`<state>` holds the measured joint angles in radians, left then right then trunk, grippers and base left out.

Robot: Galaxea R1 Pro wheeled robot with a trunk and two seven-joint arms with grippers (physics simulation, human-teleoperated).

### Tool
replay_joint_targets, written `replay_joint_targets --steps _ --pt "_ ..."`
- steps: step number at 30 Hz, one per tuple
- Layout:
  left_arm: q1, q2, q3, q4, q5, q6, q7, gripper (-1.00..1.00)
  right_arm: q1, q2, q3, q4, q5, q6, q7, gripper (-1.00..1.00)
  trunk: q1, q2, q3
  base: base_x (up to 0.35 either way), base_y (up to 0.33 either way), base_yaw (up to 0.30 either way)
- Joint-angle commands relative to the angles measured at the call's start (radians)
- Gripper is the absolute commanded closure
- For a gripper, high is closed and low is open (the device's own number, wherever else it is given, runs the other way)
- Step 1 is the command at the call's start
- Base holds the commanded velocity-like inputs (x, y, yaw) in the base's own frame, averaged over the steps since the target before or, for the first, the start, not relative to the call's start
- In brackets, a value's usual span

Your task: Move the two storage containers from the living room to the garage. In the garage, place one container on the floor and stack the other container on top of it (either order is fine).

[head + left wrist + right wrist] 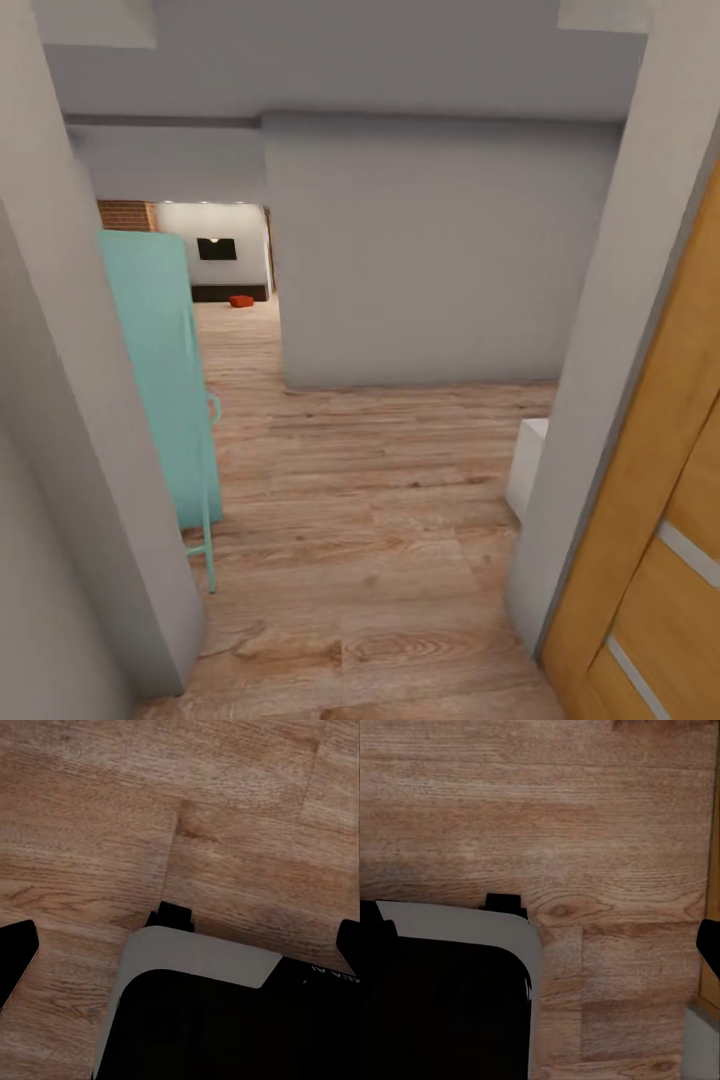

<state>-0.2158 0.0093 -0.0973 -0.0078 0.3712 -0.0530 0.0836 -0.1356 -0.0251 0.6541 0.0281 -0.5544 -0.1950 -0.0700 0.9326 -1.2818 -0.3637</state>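
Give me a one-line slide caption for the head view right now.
Robot in a doorway by a wooden door, looking down a wood-floored hall past a teal panel toward one orange-red container far off.

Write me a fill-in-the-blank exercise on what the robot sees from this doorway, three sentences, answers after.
1. Far down the hallway, an orange-red storage container sits on the ____ plank floor.
2. On the far white wall above the container hangs a black ____.
3. The door at the right edge of the head view is wooden, while the tall panel at the left is ____ in colour.

Missing words: wood; TV; turquoise
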Motion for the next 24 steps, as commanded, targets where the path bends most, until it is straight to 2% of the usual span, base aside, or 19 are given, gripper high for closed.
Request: replay_joint_targets --steps 1,24 --pt "-0.001 0.0 -0.009 0.0 0.008 -0.002 0.002 -1.0 -0.001 0.001 0.008 0.003 -0.007 -0.004 -0.001 -1.0 0.001 -0.001 -0.001 0.323 0.087 0.0" --pt "-0.001 0.0 -0.009 0.0 0.008 -0.002 0.002 -1.0 -0.001 0.001 0.01 0.003 -0.005 -0.005 0.001 -1.0 0.001 -0.001 -0.001 0.323 0.021 0.0"
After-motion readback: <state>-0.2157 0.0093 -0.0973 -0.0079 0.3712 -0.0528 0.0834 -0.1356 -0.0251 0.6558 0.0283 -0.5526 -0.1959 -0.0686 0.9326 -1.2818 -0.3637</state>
